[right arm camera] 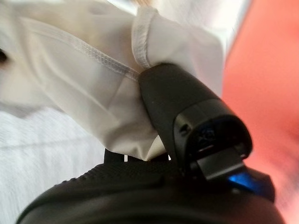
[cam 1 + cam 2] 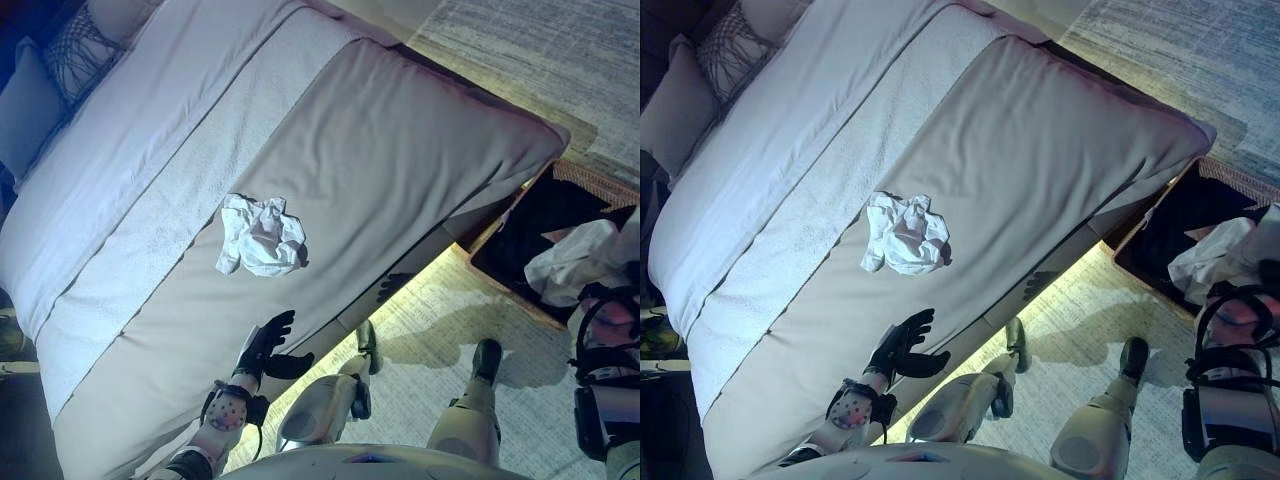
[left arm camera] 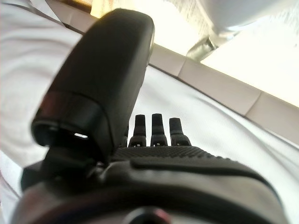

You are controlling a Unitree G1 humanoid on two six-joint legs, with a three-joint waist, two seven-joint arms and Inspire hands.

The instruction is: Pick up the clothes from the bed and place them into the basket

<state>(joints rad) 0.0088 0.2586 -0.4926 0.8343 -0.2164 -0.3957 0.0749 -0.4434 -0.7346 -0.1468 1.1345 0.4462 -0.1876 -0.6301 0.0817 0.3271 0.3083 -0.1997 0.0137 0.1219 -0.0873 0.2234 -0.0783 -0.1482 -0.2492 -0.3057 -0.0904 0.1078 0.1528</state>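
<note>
A crumpled white garment [image 2: 262, 235] lies in the middle of the bed [image 2: 400, 150], on the beige cover. My left hand [image 2: 265, 345] is open and empty, fingers straight, low over the bed's near edge, short of the garment; it also shows in the left wrist view [image 3: 187, 163]. My right hand [image 1: 187, 107] is shut on another white garment [image 2: 575, 262], thumb pressed into the cloth [image 1: 93, 84]. It holds the cloth over the near corner of the dark wicker basket [image 2: 600, 182], which stands on the floor beside the bed's foot.
Pillows [image 2: 75, 45] lie at the head of the bed, far left. A pale patterned rug [image 2: 440, 320] covers the floor between the bed and the basket. Grey carpet [image 2: 540, 50] lies beyond the bed's foot.
</note>
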